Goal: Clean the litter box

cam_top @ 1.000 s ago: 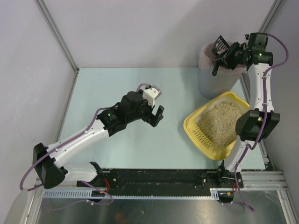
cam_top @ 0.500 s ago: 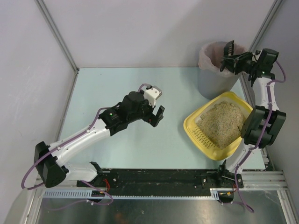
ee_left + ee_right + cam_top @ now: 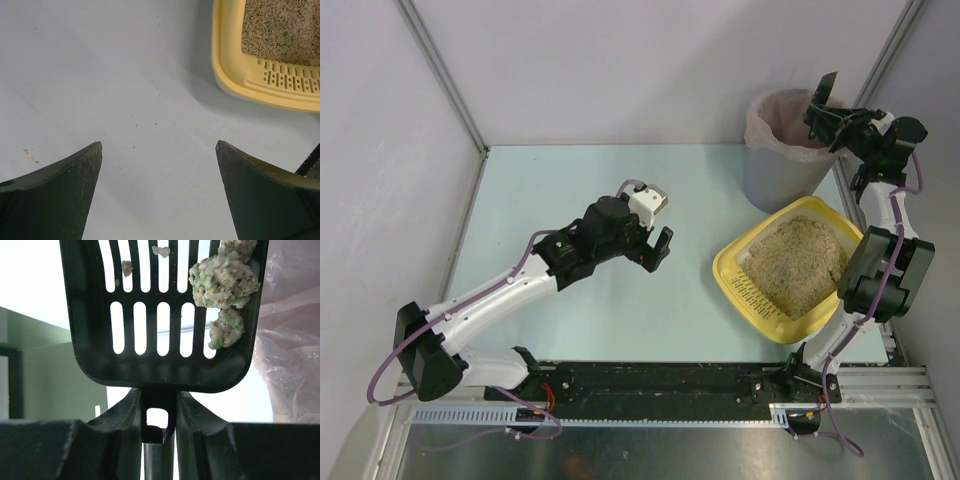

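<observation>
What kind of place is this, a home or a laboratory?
Probably a robot test cell: plain walls around a pale table, left arm and right arm bolted to a rail, one litter box laid out.

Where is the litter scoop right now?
In the top view, far right: the right gripper holds the scoop at the bin rim, behind the litter box.

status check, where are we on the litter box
Left gripper jaws open, empty, over the table. Right gripper jaws shut on scoop, clumps on it, at the bin rim. Litter box beside bin, nothing blocking.
</observation>
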Controlling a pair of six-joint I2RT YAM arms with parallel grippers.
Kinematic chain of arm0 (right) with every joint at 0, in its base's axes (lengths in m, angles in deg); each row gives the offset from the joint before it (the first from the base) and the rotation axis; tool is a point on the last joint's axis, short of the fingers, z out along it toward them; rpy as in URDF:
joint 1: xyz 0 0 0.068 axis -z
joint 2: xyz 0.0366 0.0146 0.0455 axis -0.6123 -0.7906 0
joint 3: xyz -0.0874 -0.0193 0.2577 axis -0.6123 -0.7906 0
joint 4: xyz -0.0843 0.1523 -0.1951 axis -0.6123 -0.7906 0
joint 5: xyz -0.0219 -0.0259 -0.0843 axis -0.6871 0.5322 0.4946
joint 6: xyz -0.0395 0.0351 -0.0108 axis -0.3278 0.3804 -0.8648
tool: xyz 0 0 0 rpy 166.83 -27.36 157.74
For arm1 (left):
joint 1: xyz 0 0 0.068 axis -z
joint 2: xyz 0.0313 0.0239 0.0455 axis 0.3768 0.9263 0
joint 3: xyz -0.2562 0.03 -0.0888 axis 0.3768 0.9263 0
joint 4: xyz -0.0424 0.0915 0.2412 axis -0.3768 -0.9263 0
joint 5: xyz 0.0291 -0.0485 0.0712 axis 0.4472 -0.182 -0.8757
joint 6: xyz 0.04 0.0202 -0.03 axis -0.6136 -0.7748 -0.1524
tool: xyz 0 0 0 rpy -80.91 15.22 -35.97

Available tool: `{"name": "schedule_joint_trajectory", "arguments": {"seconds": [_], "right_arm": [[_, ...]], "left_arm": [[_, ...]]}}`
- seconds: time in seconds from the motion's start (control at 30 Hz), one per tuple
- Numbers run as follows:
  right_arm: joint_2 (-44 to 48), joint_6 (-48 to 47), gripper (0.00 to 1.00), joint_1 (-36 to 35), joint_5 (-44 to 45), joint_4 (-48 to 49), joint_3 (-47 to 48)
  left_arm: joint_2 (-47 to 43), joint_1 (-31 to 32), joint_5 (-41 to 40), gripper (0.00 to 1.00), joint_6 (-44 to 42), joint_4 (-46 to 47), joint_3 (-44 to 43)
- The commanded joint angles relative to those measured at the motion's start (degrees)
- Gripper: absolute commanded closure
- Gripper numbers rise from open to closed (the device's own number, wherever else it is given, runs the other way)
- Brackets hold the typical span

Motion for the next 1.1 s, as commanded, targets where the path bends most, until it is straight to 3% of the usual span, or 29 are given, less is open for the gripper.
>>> {"name": "schedule_joint_trajectory", "arguments": {"seconds": [0.0, 0.33, 0.57, 1.07], "right_arm": [[1.42, 13.41, 1.00, 0.30, -1.14, 16.89, -3.05], [-0.51, 21.40, 1.00, 0.30, 1.14, 25.52, -7.62], [-2.09, 35.36, 1.00, -0.23, 6.24, 42.37, -13.16], [-0.78, 37.50, 1.00, -0.75, 8.35, 45.40, -16.24]], "left_arm": [[-0.75, -0.08, 0.02, 0.00, -1.54, 1.24, 0.04], [-0.92, -0.08, -0.16, 0.00, -1.80, 1.24, -0.04], [-1.18, -0.08, 0.19, 0.00, -1.71, 1.24, -0.04], [-0.66, -0.08, -0.42, 0.01, -1.71, 1.24, 0.13]]}}
